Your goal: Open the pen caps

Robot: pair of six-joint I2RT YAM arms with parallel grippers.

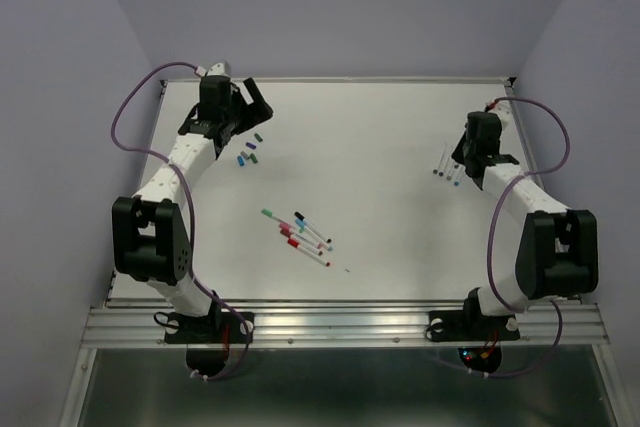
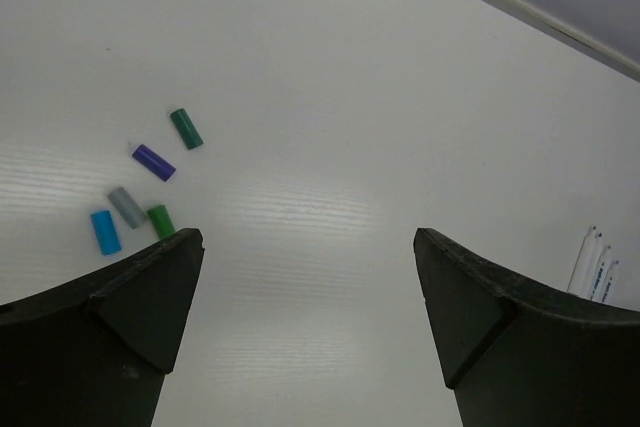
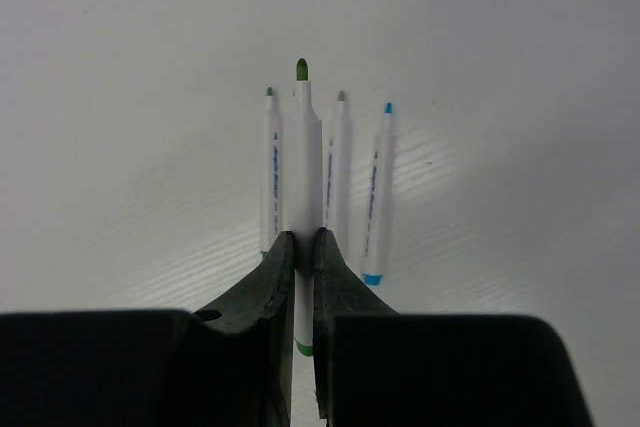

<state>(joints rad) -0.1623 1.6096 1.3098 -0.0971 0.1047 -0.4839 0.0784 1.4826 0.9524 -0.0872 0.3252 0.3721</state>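
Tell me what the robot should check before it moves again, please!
1. The right gripper is shut on the green pen: ok.
2. The green pen has its cap off: ok, its bare green tip shows.
3. The left gripper is open and empty: ok.
4. The loose caps lie together in one spot: ok, five of them.
5. How high the held pen is over the three uncapped pens: cannot tell.
6. Every pen is uncapped: not ok; the middle pile looks capped.
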